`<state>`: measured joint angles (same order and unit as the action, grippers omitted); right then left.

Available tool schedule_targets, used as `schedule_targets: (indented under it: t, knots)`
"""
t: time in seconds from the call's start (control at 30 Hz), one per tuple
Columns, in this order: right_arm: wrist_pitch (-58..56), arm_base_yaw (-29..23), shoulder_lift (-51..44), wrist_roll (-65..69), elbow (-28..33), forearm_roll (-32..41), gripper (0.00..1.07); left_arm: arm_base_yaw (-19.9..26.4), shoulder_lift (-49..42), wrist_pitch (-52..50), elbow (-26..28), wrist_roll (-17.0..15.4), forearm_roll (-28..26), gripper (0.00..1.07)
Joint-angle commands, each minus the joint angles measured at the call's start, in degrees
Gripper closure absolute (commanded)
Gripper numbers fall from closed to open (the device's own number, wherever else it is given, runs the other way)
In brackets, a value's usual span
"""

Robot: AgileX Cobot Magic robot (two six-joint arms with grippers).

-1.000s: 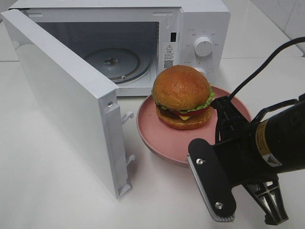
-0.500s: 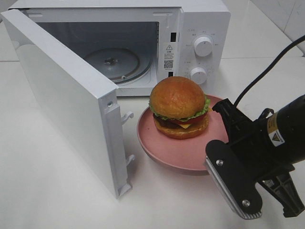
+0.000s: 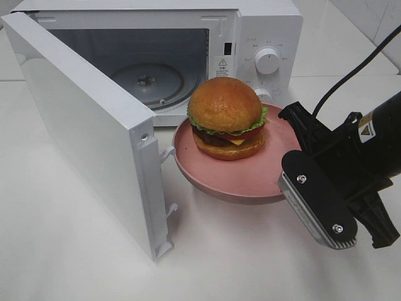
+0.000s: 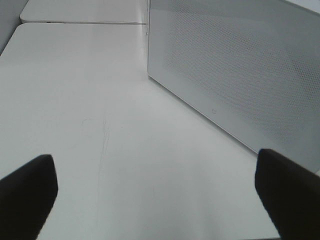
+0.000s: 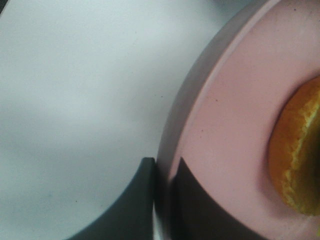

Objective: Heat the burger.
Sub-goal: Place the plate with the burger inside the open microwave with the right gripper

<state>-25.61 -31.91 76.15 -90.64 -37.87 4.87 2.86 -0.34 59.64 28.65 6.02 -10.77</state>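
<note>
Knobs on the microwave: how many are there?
2. The upper knob sits high on the microwave's right-hand panel; the lower knob is directly beneath it, partly hidden behind the burger. No others show.

golden-brown burger (image 3: 226,119), pink plate (image 3: 207,170), white microwave (image 3: 269,25), fine dotted mesh on its door (image 4: 240,65).

Kitchen-style robot test bench: a white microwave (image 3: 263,25) stands open on a plain white table (image 3: 62,251)

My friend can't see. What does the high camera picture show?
A burger sits on a pink plate, which the right arm's fingers pinch by its rim, in front of a white microwave with its door open.
</note>
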Motion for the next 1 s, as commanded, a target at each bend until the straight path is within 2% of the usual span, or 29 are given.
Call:
schedule_targets:
  t: [0.03,0.37,0.63,0.77,1.0]
  knots:
    - [2.3,0.4,-0.5,-1.8,-1.7,0.4,1.07,-0.1,-1.0,-0.2,-0.1,-0.3,-0.2,0.07]
    - [1.0,0.2,0.8,-1.7,-3.3,-0.5,1.07,-0.1,-1.0,-0.2,-0.1,-0.3,-0.2,0.07]
    - [-0.6,0.2,4.7,-1.7,-7.6,0.1,1.07,-0.1,-1.0,-0.2,-0.1,-0.3,-0.2,0.07]
    - [-0.7,-1.8,6.8,-1.7,-9.9,0.1,1.07,-0.1,-1.0,-0.2,-0.1,-0.3,-0.2,0.07]
    - [-0.7,-2.5,9.9,-1.7,-13.0,0.3,1.07,-0.1,-1.0,-0.2,-0.1,-0.3,-0.2,0.07]
